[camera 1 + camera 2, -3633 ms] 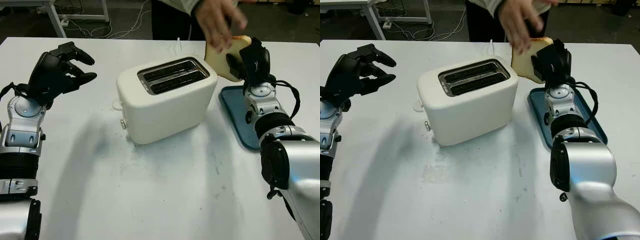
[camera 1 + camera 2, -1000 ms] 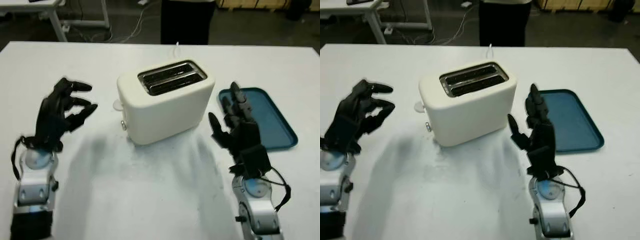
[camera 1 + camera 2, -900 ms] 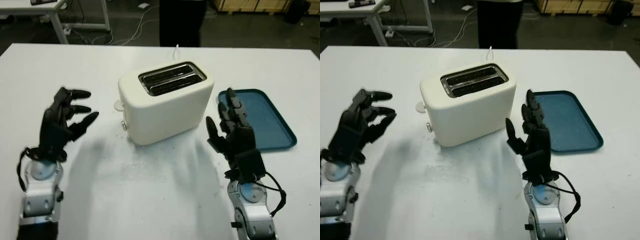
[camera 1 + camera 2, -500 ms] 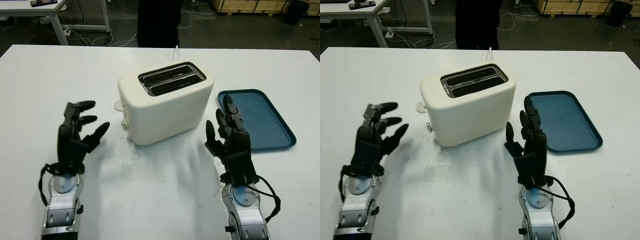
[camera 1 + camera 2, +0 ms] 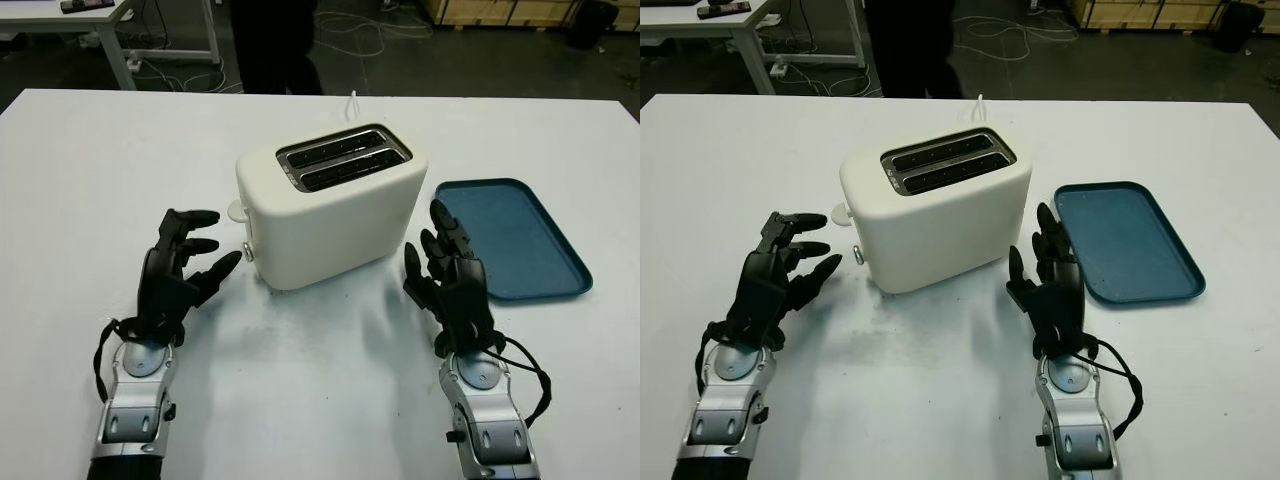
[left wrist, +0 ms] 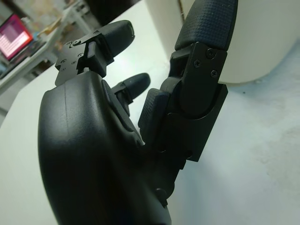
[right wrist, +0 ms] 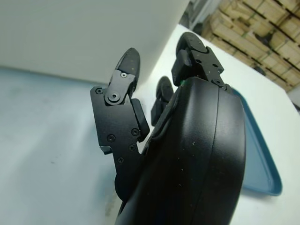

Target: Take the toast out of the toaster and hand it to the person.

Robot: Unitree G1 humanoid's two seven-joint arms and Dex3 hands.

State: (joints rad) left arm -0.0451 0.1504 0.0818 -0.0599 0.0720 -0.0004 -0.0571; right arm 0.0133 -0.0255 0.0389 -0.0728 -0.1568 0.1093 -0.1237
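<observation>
Two open robot hands, left robot hand [image 5: 183,268] and right robot hand [image 5: 451,283], empty, flanking a white toaster [image 5: 330,203] on the white surface [image 5: 320,390], both still moving; both slots bare, no toast; blue tray [image 5: 520,240] just right; a person standing beyond the far edge.

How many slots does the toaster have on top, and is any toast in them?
2. Both slots run side by side along the top of the toaster, one behind the other. No toast sticks out of them; their depths are hidden.
</observation>
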